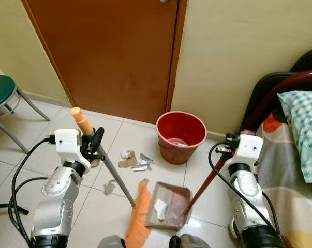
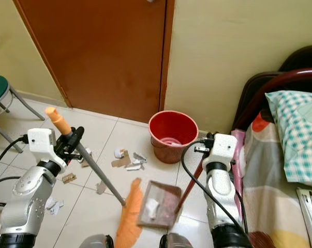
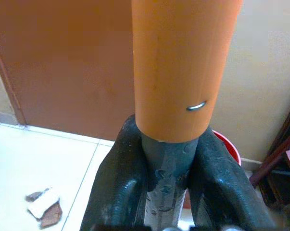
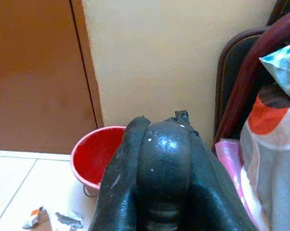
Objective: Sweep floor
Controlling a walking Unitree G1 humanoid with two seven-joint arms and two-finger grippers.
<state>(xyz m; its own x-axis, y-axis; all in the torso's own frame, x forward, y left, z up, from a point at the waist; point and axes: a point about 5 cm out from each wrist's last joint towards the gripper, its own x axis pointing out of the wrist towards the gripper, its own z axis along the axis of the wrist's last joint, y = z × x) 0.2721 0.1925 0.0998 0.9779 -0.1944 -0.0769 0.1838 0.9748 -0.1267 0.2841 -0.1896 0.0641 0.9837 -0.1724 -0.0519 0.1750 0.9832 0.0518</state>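
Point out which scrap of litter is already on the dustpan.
The white crumpled scrap lying on the dustpan; the other scraps lie loose on the tiles near the red bucket.

Broom [image 1: 117, 178]: grey shaft, orange grip and bristles, slanted, bristles on tile beside dustpan [image 1: 168, 205]. Dustpan flat, holding scraps. Paper litter [image 1: 135, 161] scattered nearby.

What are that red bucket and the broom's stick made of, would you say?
The red bucket looks like glossy moulded plastic: even colour, smooth thin rim. The broom stick, held in the left pincer, seems grey metal tubing with a matt orange plastic or rubber cap; the look can't settle which.
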